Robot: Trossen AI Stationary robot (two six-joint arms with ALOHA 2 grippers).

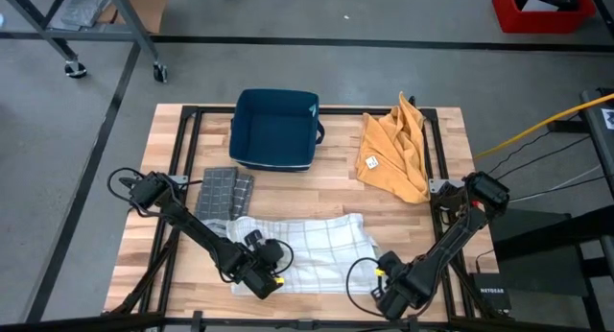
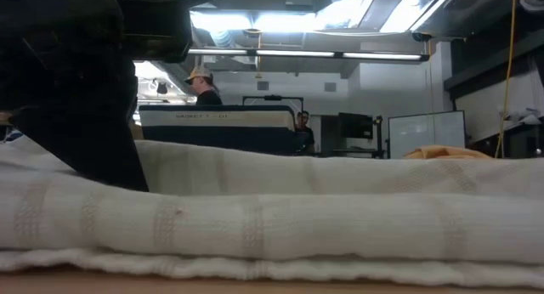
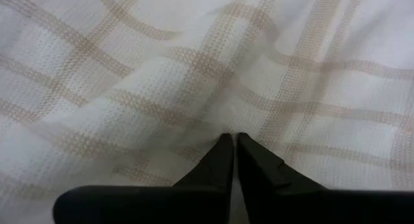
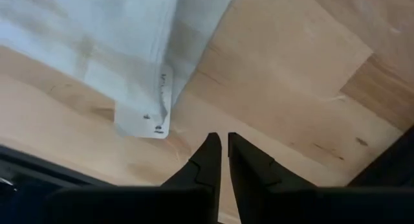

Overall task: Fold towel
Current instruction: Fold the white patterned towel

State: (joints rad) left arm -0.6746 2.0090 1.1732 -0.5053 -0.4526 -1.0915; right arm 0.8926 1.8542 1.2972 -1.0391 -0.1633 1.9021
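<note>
A white towel with beige checks lies partly folded at the table's near middle; in the low view the towel shows stacked layers. My left gripper is down on its near left part, shut, and its dark body stands on the cloth. In its wrist view the left gripper meets the weave where creases run together. My right gripper hovers shut just off the towel's near right corner; its wrist view shows the right gripper over bare wood beside the towel's labelled corner. My left gripper pinches the towel's top surface between its two fingertips, coming from above and pointing down. Creases in the cloth converge at the tips. How many layers it has I cannot tell. The towel lies on the table, slack.
A dark blue bin stands at the far middle. An orange cloth lies crumpled at the far right. A folded grey checked towel sits left of centre. Bare wood shows between the bin and the white towel. People stand in the room beyond.
</note>
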